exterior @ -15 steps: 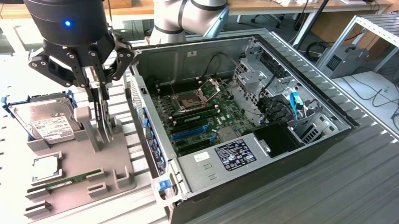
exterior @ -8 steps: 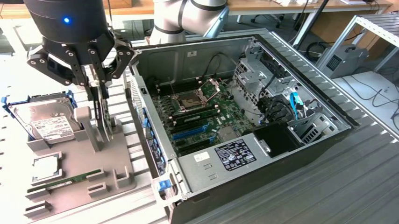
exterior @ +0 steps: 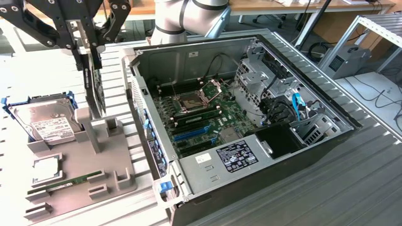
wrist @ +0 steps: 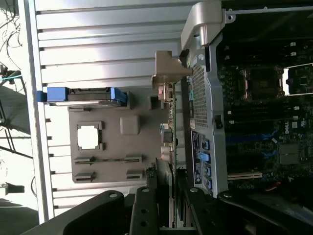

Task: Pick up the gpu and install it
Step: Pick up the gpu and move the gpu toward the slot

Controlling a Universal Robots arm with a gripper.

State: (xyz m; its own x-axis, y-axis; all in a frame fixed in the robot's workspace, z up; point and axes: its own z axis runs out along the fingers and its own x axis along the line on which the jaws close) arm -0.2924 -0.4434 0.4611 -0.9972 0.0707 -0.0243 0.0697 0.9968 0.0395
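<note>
The gpu [exterior: 95,89] hangs upright and edge-on, a thin black card, with my gripper [exterior: 93,47] shut on its top edge. Its lower edge is level with the posts of the grey holder tray [exterior: 94,160]; I cannot tell whether it touches them. The card sits just outside the open computer case [exterior: 150,136], on the exterior view's left. In the wrist view the gpu [wrist: 171,122] shows its green board edge and silver bracket, running from between my gripper [wrist: 171,205] fingers along the case wall [wrist: 210,98].
Inside the case lies the motherboard [exterior: 201,113] with blue slots [exterior: 188,134]. The holder tray [wrist: 117,156] carries a hard drive [exterior: 47,122] in a blue frame, a processor chip [exterior: 47,169] and a RAM stick [exterior: 63,181]. Ribbed metal tabletop [exterior: 326,188] surrounds everything.
</note>
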